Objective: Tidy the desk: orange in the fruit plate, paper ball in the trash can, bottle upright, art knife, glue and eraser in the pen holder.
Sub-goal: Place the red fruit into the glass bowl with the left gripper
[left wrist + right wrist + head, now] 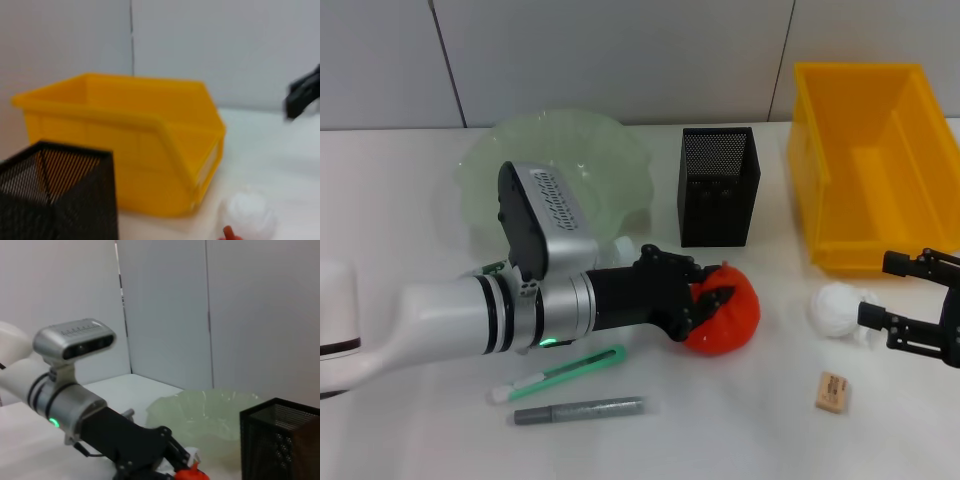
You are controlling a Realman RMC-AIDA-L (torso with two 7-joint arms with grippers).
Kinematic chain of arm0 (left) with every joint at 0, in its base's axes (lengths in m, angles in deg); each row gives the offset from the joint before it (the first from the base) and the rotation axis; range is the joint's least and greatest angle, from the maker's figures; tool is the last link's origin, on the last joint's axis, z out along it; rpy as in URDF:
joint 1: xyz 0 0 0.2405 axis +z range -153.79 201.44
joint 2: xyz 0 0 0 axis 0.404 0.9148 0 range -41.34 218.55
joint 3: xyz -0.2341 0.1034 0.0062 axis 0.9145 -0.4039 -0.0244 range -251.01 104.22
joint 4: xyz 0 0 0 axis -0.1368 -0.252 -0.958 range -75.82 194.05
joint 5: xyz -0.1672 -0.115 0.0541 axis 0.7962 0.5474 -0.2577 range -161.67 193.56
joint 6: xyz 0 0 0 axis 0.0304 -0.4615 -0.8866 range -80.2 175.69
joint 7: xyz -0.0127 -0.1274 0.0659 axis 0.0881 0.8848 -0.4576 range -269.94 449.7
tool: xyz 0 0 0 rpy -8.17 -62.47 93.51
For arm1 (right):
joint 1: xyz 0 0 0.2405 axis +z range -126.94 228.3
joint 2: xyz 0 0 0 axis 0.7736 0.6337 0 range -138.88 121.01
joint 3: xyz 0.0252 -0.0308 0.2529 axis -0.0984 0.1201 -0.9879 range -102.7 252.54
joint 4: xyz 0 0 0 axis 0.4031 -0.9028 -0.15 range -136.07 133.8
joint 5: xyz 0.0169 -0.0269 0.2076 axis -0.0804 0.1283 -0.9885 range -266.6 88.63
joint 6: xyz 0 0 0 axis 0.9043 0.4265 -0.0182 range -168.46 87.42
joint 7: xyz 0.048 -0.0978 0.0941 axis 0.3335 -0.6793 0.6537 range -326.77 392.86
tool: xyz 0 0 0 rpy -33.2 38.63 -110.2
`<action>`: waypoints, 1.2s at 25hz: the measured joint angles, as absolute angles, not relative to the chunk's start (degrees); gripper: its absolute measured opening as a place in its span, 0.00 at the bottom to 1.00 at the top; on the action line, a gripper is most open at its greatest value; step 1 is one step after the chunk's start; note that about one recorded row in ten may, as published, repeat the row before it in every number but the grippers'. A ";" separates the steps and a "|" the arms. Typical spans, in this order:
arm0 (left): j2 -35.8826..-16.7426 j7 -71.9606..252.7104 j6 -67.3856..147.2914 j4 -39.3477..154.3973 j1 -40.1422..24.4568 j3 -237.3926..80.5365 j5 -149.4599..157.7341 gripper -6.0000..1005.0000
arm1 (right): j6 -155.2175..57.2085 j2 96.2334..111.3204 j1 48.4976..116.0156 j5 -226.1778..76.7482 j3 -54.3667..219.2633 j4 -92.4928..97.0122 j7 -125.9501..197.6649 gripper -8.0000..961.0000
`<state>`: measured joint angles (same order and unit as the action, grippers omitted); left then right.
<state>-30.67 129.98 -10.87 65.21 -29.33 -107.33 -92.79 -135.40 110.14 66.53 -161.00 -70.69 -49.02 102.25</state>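
Observation:
My left gripper (708, 297) is shut on the orange (732, 318), low over the table in front of the black mesh pen holder (718, 186). The pale green fruit plate (570, 160) stands behind my left arm. The white paper ball (836, 308) lies below the yellow trash can (875, 150). My right gripper (875, 290) stands open just right of it. The eraser (833, 391) lies near the front right. The green art knife (565, 372) and grey glue stick (580, 409) lie in front of my left arm. The bottle is mostly hidden behind that arm.
The left wrist view shows the yellow bin (150, 150), the pen holder (55, 195), the paper ball (247, 215) and the right gripper (305, 92) farther off. The right wrist view shows my left gripper (172, 460), the plate (210, 412) and the holder (280, 440).

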 joint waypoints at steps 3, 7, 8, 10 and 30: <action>-30.53 132.29 -15.05 63.31 -28.52 -107.75 -92.81 0.23 | -134.52 110.16 66.57 -161.05 -70.71 -48.65 102.24 0.80; -30.34 139.78 -27.93 52.92 -24.23 -107.02 -92.31 0.20 | -134.31 110.16 66.96 -161.08 -70.72 -48.15 102.17 0.80; -30.34 142.09 -30.15 48.86 -23.03 -106.12 -91.58 0.20 | -134.27 110.16 67.10 -161.08 -70.72 -47.96 102.15 0.80; -30.28 143.25 -30.45 45.96 -22.13 -105.44 -90.44 0.19 | -134.20 110.16 67.27 -161.09 -70.71 -47.70 102.13 0.80; -30.51 139.64 -1.01 44.52 -23.30 -105.52 -74.91 0.10 | -133.94 110.24 69.47 -160.75 -70.25 -45.11 102.03 0.80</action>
